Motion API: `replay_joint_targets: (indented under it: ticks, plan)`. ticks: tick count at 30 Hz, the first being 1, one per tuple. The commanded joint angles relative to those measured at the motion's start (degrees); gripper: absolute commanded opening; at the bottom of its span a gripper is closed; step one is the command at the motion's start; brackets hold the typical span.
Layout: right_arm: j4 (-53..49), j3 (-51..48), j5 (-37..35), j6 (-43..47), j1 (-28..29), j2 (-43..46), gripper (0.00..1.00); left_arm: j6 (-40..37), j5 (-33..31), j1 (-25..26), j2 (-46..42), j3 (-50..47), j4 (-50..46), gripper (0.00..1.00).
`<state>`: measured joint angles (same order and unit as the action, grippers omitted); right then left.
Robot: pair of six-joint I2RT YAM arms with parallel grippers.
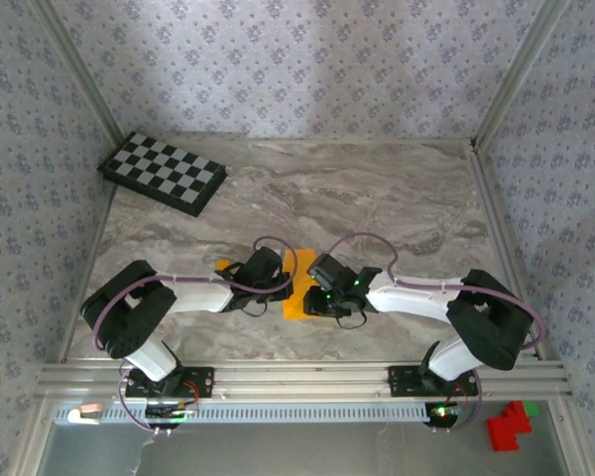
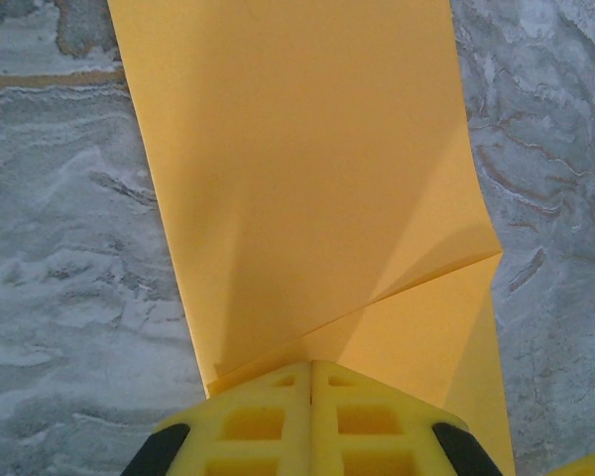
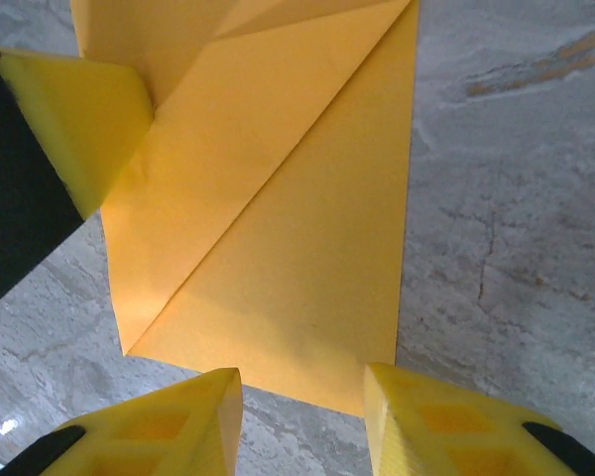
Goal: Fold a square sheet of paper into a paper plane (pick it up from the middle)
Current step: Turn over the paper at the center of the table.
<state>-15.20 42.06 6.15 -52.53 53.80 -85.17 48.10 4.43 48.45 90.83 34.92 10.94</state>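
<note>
Two robot arms meet over a sheet of orange-yellow paper [image 1: 295, 303] lying on a grey marbled bench [image 1: 397, 198], near its front edge and midway between the arm bases. The paper is already folded narrower than a square. One corner is turned over into a triangular flap, with a sharp diagonal crease running across the sheet. The surface is plain and matte, and it lifts slightly from the bench near the fold, where a soft shadow shows. The left end effector [image 2: 310, 382] is clenched, its two yellow fingers pressed together with their tips on the paper about midway along its length. It seems to pin the sheet down rather than pinch it, though the contact itself is hidden under the tips. The right end effector [image 3: 302, 385] is released, its fingers apart and empty. They hover just beside one end of the paper, with the paper's edge lying between them. The work appears to be at an early nose fold, with the plane's pointed shape not yet formed. The next move likely calls for the right fingers to flatten the diagonal crease or take the free edge for the matching fold, while the left end holds the sheet from sliding.
</note>
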Motion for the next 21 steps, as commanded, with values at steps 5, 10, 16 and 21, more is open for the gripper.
replay_joint_targets:
  ticks: [5,10,16,21]
  plan:
    - [0.0,0.7,-1.1,-0.3,0.4,-2.3,0.39,0.0,-1.8,0.2,0.2,-1.5,-4.3,0.03]
    - [2.4,0.2,0.3,-0.6,0.4,-4.5,0.39,-0.2,-1.8,0.1,0.2,-1.5,-4.4,0.03]
    - [7.7,-1.5,2.4,-0.5,-0.1,-3.3,0.41,-0.2,-1.8,0.1,0.2,-1.5,-4.5,0.03]
    - [14.3,-4.4,5.0,-0.6,-2.1,-2.6,0.43,-0.5,-1.7,0.1,0.2,-1.4,-4.5,0.03]
